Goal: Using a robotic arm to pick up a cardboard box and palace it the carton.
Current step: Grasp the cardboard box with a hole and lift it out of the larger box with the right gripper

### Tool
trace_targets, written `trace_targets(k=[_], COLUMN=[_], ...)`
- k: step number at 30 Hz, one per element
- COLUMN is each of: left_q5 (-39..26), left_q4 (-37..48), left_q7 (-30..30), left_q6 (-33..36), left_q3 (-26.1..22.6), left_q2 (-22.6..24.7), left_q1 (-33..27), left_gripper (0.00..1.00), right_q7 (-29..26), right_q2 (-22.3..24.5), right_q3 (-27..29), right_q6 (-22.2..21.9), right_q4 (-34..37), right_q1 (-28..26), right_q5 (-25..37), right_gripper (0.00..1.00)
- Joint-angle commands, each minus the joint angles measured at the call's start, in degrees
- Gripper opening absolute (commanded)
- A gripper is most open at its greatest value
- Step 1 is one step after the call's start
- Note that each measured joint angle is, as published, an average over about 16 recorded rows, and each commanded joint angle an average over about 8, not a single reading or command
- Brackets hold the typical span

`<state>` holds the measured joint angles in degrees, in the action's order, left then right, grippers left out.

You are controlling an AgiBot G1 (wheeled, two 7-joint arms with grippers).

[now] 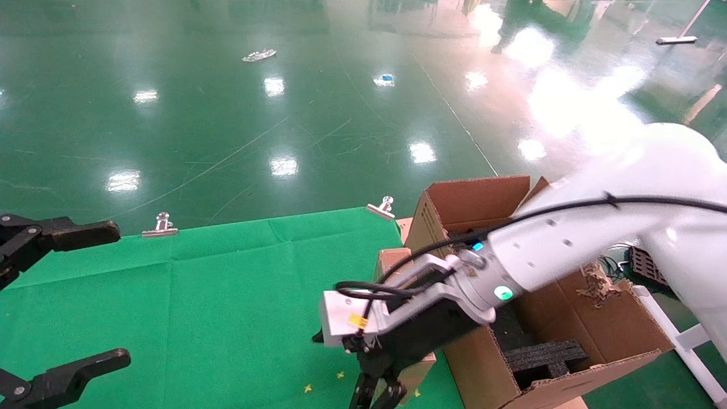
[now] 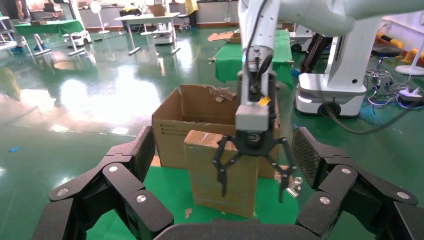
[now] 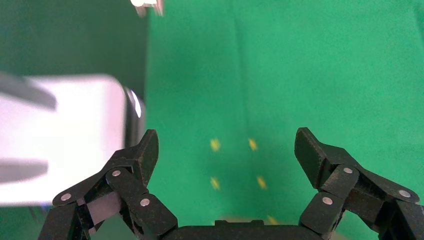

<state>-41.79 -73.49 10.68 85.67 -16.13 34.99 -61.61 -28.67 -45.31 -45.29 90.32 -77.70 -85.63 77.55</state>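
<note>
The cardboard box [image 1: 389,257], narrow and brown, stands upright on the green cloth against the carton's [image 1: 477,196] left wall. The robotic arm, my right one, reaches down over it, and the right gripper [image 1: 377,397] hangs open on the box's near side. In the left wrist view one right finger [image 2: 221,176] crosses the face of the cardboard box [image 2: 205,170] and the other hangs off its edge; the carton [image 2: 172,127] stands behind. The right wrist view shows the right gripper [image 3: 227,140] open over bare cloth, holding nothing. My left gripper [image 1: 119,294] stays open at the left edge.
Black foam inserts [image 1: 545,355] lie inside the carton. Metal clips [image 1: 162,224] [image 1: 381,207] pin the cloth's far edge. Small yellow specks [image 1: 308,388] dot the cloth near the box. A white stand [image 1: 681,341] is right of the carton, with green floor beyond.
</note>
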Motion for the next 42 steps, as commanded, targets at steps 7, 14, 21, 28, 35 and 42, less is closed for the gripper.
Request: trace_targets(k=[7, 14, 21, 28, 35, 42], left_q5=[0.0, 0.0, 0.1, 0.1, 0.1, 0.1], left_q4=[0.0, 0.0, 0.0, 0.0, 0.0, 0.0], left_q7=[0.0, 0.0, 0.0, -0.1, -0.1, -0.1], left_q6=[0.0, 0.0, 0.0, -0.1, -0.1, -0.1], left_q3=[0.0, -0.1, -0.1, -0.1, -0.2, -0.2], left_q2=[0.0, 0.0, 0.0, -0.1, -0.1, -0.1], left_q1=[0.0, 0.0, 0.0, 0.0, 0.0, 0.0], left_gripper=[1.00, 1.00, 1.00, 1.00, 1.00, 1.00], right_q7=[-6.8, -14.5, -20.4, -25.7, -26.9, -26.8], right_q2=[-2.2, -1.8, -3.7, -9.0, -10.7, -11.2], right_q3=[-13.2, -26.4, -41.0, -52.5, -54.9, -55.1], right_q6=[0.6, 0.9, 0.7, -0.7, -3.1, -4.5], right_q4=[0.1, 0.2, 0.2, -0.1, -0.3, -0.2], right_q1=[-14.7, -27.9, -37.9, -43.1, -44.2, -43.7], right_q5=[3.3, 2.6, 3.4, 5.4, 3.4, 1.6], right_gripper=[1.00, 1.00, 1.00, 1.00, 1.00, 1.00])
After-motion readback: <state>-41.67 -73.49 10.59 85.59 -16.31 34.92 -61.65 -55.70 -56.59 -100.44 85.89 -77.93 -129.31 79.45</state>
